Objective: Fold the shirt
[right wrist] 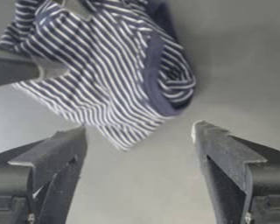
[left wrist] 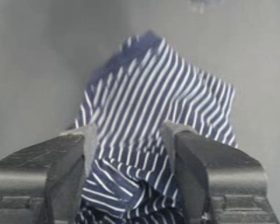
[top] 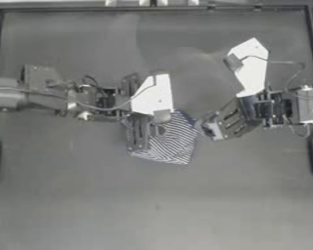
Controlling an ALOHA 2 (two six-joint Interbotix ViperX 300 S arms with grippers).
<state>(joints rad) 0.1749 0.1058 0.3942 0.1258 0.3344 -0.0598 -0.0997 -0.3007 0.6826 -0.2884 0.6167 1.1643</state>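
The shirt (top: 171, 140) is a bunched striped bundle near the table's middle, with a navy edge curling through it in the right wrist view (right wrist: 107, 65). My left gripper (top: 141, 133) reaches in from the left and is open over the shirt's left side. In the left wrist view striped cloth (left wrist: 160, 96) runs between the jaws of the left gripper (left wrist: 127, 131) and lies on the table beyond them. My right gripper (top: 211, 130) sits just right of the bundle, open, with nothing between its jaws (right wrist: 139, 129). One left fingertip (right wrist: 19, 68) shows at the cloth's far side.
The dark table (top: 152, 210) lies bare in front of the bundle. A raised border (top: 152, 9) runs along the far edge. Both arms cross the middle band from their sides.
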